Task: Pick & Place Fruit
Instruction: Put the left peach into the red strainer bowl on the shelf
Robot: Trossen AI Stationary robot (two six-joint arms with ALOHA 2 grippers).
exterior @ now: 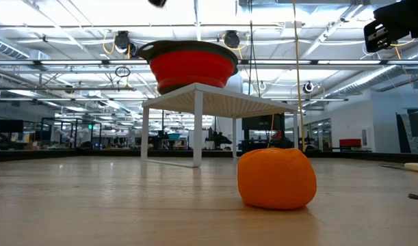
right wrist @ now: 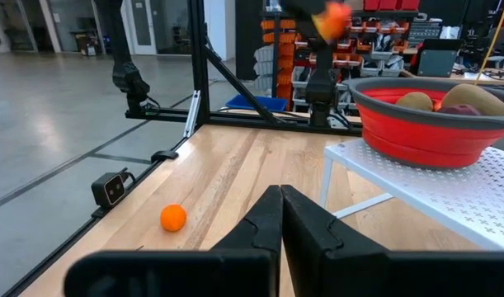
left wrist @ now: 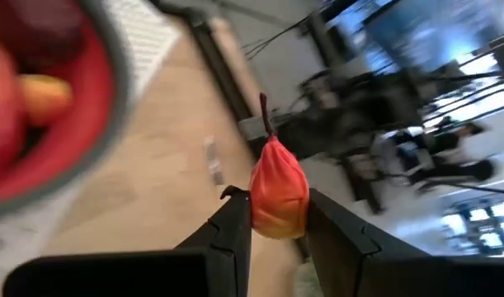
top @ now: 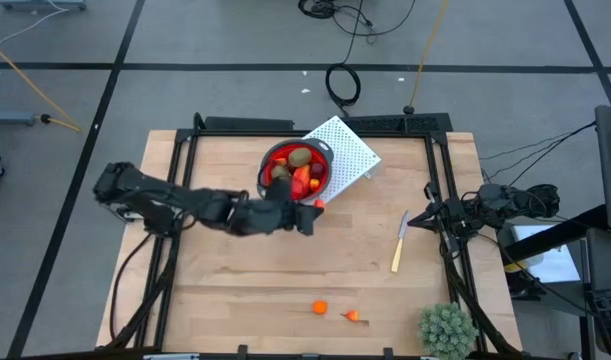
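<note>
A red bowl with a grey rim stands on a white perforated rack and holds olive-brown, dark red and orange fruit. My left gripper reaches in from the table's left and is just near of the bowl's rim, shut on a small red-orange fruit with a dark stem. One tiny orange fruit and a second orange piece lie on the table near its near edge; the low view shows one orange fruit close up. My right gripper waits shut at the table's right side. My left gripper pinches the red-orange fruit by its wide lower half between the two fingers. The fingers come about level from the table's left. The stem end sticks out beyond the fingertips. The fruit is lifted clear, higher than the bowl's rim.
A knife with a pale yellow handle lies right of centre, near my right gripper. A spiky green plant ball sits at the near right corner. The rack's legs stand on the far middle of the table. Black frame rails run along both sides.
</note>
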